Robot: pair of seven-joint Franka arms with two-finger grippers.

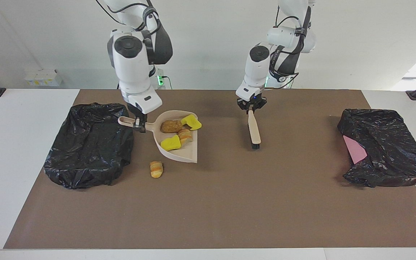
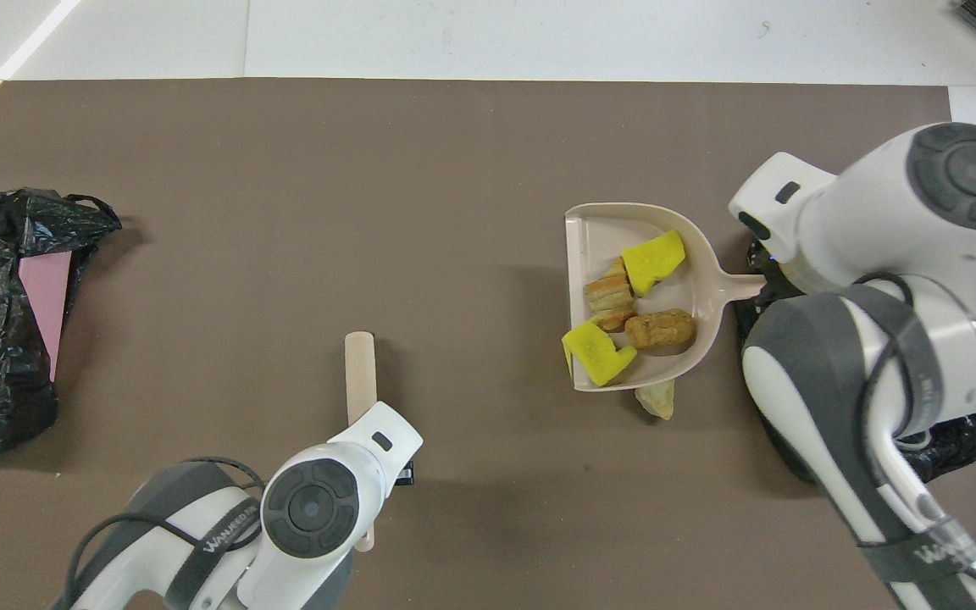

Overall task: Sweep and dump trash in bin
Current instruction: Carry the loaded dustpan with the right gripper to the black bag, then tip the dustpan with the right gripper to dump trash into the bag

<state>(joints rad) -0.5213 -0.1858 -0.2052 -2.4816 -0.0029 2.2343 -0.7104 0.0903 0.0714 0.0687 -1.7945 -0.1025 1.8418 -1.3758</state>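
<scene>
Now the right claw [image 1: 138, 124], clamped on the loaded dustpan [image 1: 179, 151] beside the black bin [image 1: 89, 144], should tip gently over it, while the left claw [image 1: 250, 108] grips the brush [image 1: 254, 131].

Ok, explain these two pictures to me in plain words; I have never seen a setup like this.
Two white robot arms stand at a brown-covered table. One picture looks at them from across the table, the other from above them. The right gripper is shut on the handle of a beige plastic dustpan carrying four yellow and tan scraps, beside a black bag-lined bin. The left gripper is shut on a beige-handled hand brush. One striped pastry scrap lies on the table. A tan lump shows past the dustpan's edge from above.
</scene>
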